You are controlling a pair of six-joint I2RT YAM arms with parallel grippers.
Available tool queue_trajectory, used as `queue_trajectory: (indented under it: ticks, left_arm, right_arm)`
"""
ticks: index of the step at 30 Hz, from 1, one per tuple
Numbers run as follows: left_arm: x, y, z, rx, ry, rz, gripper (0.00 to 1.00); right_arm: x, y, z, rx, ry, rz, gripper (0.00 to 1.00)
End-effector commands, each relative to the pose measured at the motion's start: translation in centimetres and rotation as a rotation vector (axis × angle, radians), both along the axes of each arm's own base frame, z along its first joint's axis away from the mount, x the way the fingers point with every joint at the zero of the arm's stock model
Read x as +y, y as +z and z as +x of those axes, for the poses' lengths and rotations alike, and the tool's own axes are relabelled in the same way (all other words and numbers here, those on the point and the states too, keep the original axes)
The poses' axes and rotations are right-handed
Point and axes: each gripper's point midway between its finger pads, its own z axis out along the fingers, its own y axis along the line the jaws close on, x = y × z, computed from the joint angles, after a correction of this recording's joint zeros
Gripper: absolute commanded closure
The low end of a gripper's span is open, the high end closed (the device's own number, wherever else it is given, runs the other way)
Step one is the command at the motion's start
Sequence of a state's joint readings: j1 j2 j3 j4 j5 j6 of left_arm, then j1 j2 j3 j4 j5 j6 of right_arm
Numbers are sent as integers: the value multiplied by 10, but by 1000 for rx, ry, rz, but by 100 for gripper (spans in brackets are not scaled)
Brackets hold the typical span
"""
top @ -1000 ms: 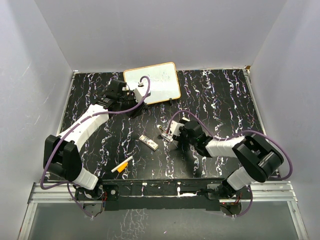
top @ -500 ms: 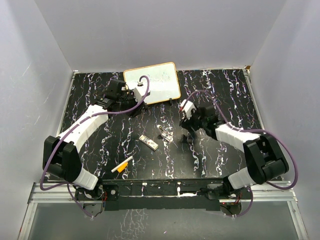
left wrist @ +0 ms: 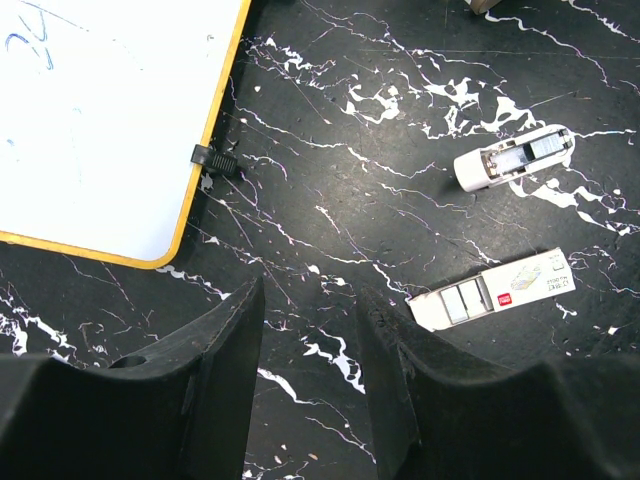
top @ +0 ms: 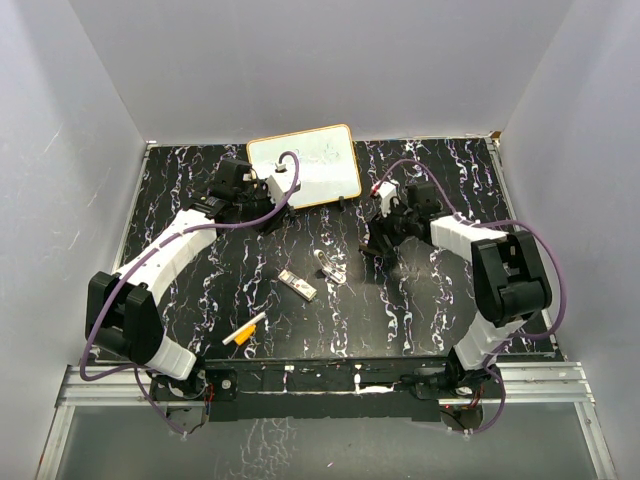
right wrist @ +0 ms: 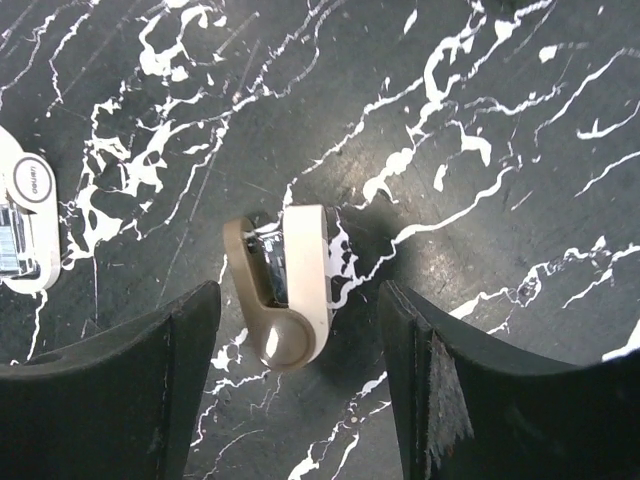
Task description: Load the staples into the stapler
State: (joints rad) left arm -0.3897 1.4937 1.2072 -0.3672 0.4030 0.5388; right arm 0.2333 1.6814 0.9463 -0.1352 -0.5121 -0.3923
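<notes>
The stapler [top: 331, 266] lies on its side on the black marble table [top: 440, 300]; in the right wrist view a separate beige and white thing lies near it. The staples, a flat white pack [top: 298, 285], lie just left of it; the left wrist view shows both the pack [left wrist: 495, 290] and the stapler [left wrist: 515, 160]. A white end at the right wrist view's left edge [right wrist: 22, 225] is the stapler's. My right gripper [top: 375, 240] [right wrist: 297, 288] is open and empty, above and right of the stapler. My left gripper [top: 268, 212] [left wrist: 310, 300] is open and empty near the whiteboard.
A whiteboard with an orange rim [top: 305, 165] [left wrist: 100, 110] lies at the back centre. An orange-and-white marker pen [top: 245, 330] lies near the front left. Grey walls close in the table on three sides.
My right gripper has drawn back from the stapler, up and to the right, leaving the stapler on the table. The left arm, pack and marker have not moved.
</notes>
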Motion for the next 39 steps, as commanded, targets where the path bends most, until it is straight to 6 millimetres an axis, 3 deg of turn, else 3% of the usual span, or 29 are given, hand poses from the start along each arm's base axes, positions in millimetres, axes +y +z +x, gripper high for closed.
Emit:
queue_trajectory:
  ticks: [1,7,16,21,33,39]
  left_arm:
    - [1,13,-6,-23,-13,-22,59]
    - [1,12,-6,-22,-13,-19,59]
    - [1,10,-7,-16,-15,-19,59]
    - [1,10,-7,-16,-14,-20,59]
    - [1,9,-8,-11,-17,-19,59]
    - [0,9,-7,-11,-17,-20,59]
  right_arm:
    - [5,11,9,44,16,79,35]
    - [2,-10,6,118,16,91,39]
    - [1,-24,-1,166,42,100,47]
    - [0,-26,-1,242,60,157,35]
    - [-9,-38,2,341,38,218,45]
    - [-8,-43,-4,369,48,229,39]
